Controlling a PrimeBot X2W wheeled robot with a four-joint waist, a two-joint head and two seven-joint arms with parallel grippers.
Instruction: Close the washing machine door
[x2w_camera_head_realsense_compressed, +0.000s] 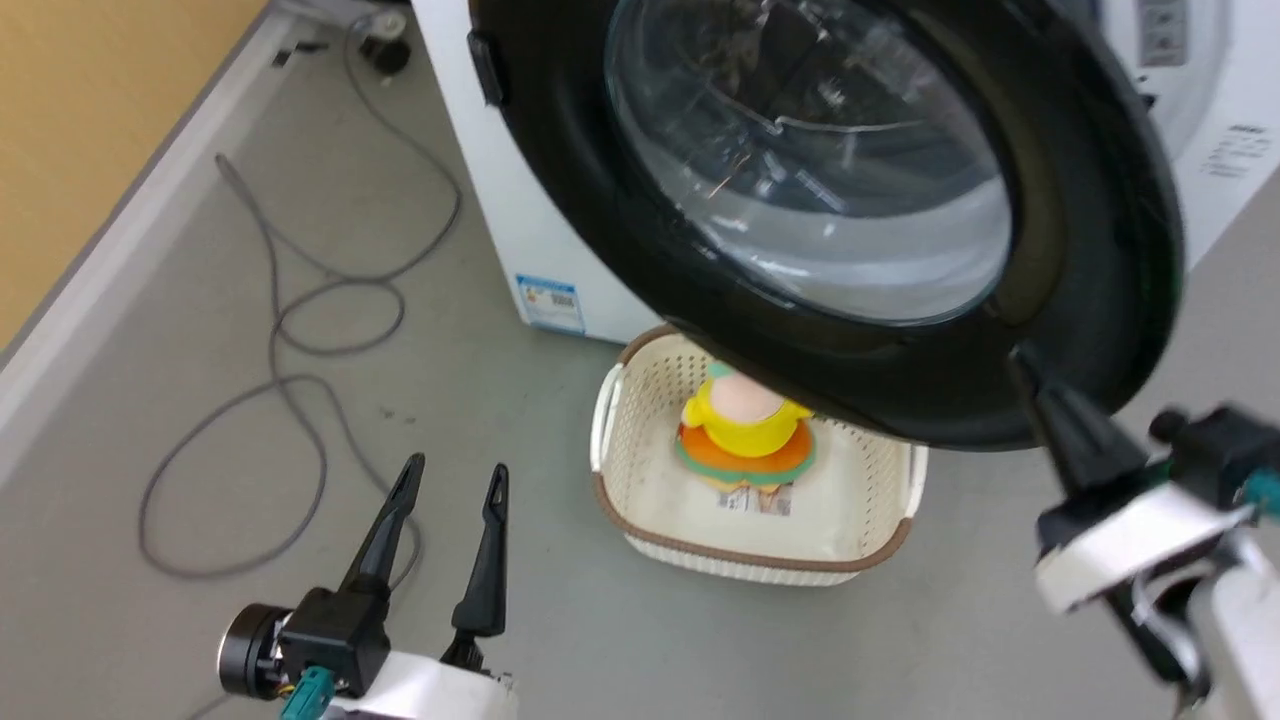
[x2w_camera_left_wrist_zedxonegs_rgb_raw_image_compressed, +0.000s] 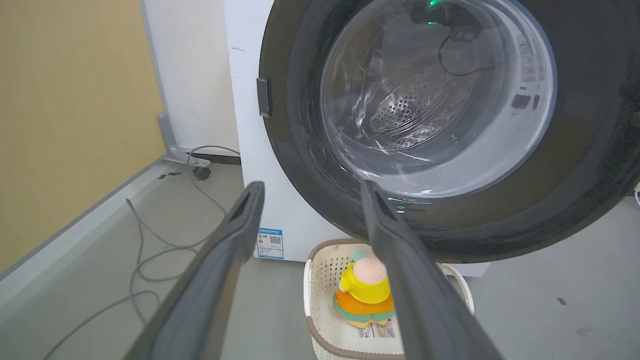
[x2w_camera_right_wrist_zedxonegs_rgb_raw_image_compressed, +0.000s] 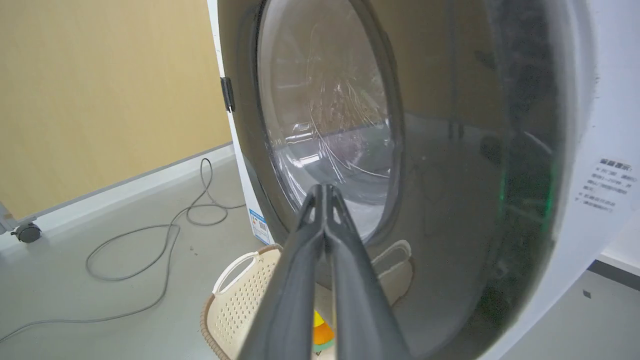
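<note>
Right end effector (x2w_camera_right_wrist_zedxonegs_rgb_raw_image_compressed: 325, 191) pressed together at washing machine door (x2w_camera_head_realsense_compressed: 1100, 230) rim | left end effector (x2w_camera_head_realsense_compressed: 455, 478) spread | door looked rigid, heavy; push rim.

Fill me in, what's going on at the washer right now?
The right gripper, fingers shut together, has its tips at the lower black rim of the washing machine door, apparently to push it closed. The door stands out from the washing machine and overhangs a cream basket on the floor, which holds a plush toy. The left gripper is open and empty, low over the floor, away from the door.
</note>
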